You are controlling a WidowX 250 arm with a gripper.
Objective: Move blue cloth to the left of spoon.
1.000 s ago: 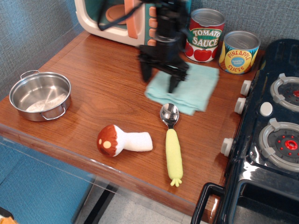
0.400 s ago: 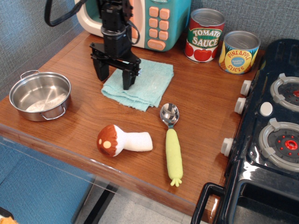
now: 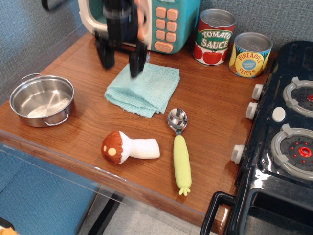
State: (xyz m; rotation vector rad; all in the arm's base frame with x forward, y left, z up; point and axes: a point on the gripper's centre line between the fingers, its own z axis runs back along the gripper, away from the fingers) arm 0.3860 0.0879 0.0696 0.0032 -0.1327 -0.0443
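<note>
Since earlier frame: gripper [image 3: 122, 58] risen off blue cloth [image 3: 143, 89], fingers spread, empty. Cloth flat just below fingertips, up-left of spoon [image 3: 180, 144]. Risk: cloth's near corner close to spoon bowl; placement may read as behind, not left.

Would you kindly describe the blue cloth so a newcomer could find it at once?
On the wooden counter, look just in front of the toy microwave. The blue cloth lies flat there, up and left of the spoon. It alone is soft, fuzzy, pale teal and folded roughly square.

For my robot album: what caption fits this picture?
Open gripper above the blue cloth, which lies left of the spoon.
</note>
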